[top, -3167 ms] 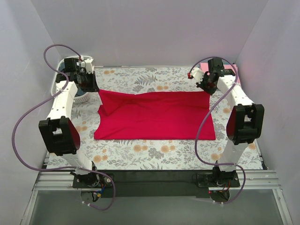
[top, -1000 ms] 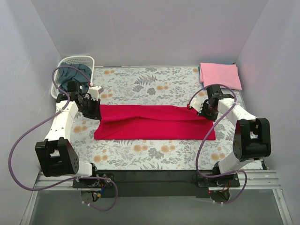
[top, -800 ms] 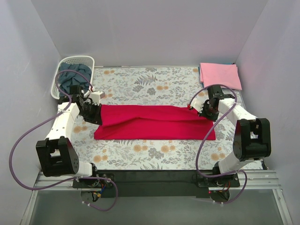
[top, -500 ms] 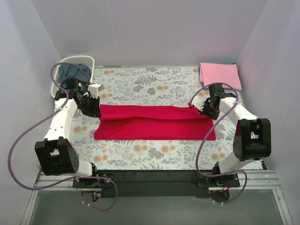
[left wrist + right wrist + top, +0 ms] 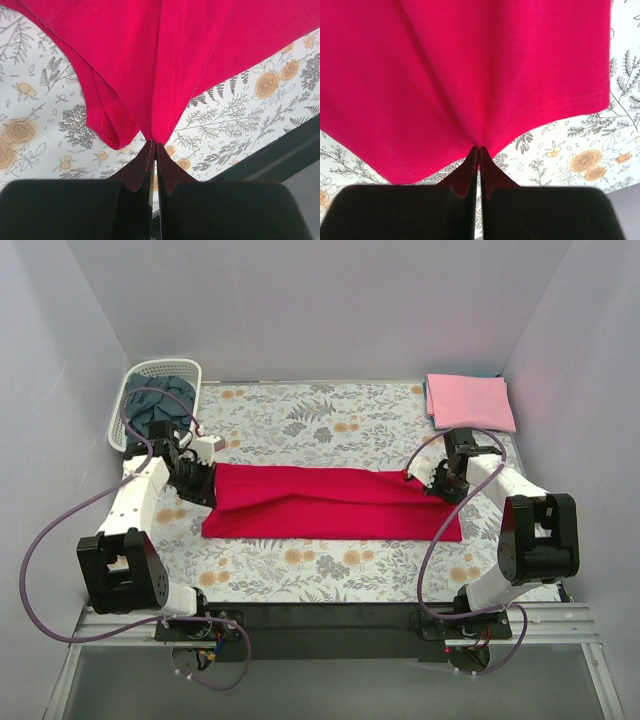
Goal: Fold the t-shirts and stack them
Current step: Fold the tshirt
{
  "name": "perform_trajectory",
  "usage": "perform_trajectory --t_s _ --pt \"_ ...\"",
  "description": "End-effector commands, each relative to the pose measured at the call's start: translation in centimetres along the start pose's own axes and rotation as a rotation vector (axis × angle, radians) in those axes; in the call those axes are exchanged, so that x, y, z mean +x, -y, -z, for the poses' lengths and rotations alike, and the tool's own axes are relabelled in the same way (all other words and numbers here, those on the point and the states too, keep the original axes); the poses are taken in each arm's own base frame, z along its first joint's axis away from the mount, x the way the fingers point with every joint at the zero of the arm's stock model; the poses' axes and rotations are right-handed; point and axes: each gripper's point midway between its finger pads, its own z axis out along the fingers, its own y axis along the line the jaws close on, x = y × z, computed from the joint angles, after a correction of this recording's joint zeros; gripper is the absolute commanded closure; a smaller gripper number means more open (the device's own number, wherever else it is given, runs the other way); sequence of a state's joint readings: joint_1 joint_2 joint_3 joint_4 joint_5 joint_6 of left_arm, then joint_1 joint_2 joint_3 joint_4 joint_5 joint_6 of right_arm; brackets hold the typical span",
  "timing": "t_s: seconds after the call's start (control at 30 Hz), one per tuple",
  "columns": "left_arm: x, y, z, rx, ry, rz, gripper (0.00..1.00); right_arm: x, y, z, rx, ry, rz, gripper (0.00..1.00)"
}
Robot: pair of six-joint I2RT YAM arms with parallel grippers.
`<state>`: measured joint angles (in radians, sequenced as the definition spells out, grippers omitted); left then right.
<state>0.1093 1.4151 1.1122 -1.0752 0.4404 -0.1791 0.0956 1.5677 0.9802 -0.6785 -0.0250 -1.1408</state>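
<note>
The red t-shirt lies folded into a long band across the floral cloth. My left gripper is shut on its far left corner; the left wrist view shows the red cloth pinched at the fingertips. My right gripper is shut on its far right corner, with red cloth pinched in the right wrist view. A folded light pink t-shirt lies at the far right. The slate-blue t-shirt sits bunched in the basket.
The white lattice basket stands at the far left corner. The grey floral cloth covers the table. Walls close in the left, back and right sides.
Both grippers have carried the shirt's far edge toward the near side, folding the wide red sheet into a narrower band. Lately they moved only slightly, staying low over the cloth.
</note>
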Motion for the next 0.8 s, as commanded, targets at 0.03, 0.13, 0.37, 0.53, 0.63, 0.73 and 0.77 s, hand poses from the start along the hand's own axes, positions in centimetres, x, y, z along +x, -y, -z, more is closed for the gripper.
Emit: perform_trajectory --t_s 0.03,0.13,0.37,0.53,0.63,0.73,0.77 --pt "-3.6 0.0 3.1 -0.031 0.096 -0.054 1.0 -0.8 2.4 2.5 0.081 0.022 0.056 0.99" --pt "-4.1 0.1 3.6 -0.035 0.102 -0.059 1.0 -0.8 2.2 2.5 0.068 0.022 0.056 0.99" --pt "-0.8 0.4 2.1 -0.022 0.034 -0.065 1.0 0.4 0.0 1.3 0.023 -0.004 0.071 0.99" --pt "2.1 0.5 -0.3 0.02 -0.039 -0.044 1.0 1.0 -0.8 0.5 -0.012 -0.028 0.08 0.99" --pt "4.6 0.4 -2.3 0.042 -0.09 -0.051 1.0 1.2 -1.2 0.6 -0.022 -0.032 0.079 0.73" --pt "6.5 1.1 -3.4 0.093 -0.124 -0.066 0.77 -0.1 -1.1 1.7 -0.026 0.025 0.057 0.51" --pt "6.1 1.1 -3.4 0.089 -0.105 -0.076 0.73 -1.1 -1.2 2.1 -0.043 0.071 0.042 0.47"
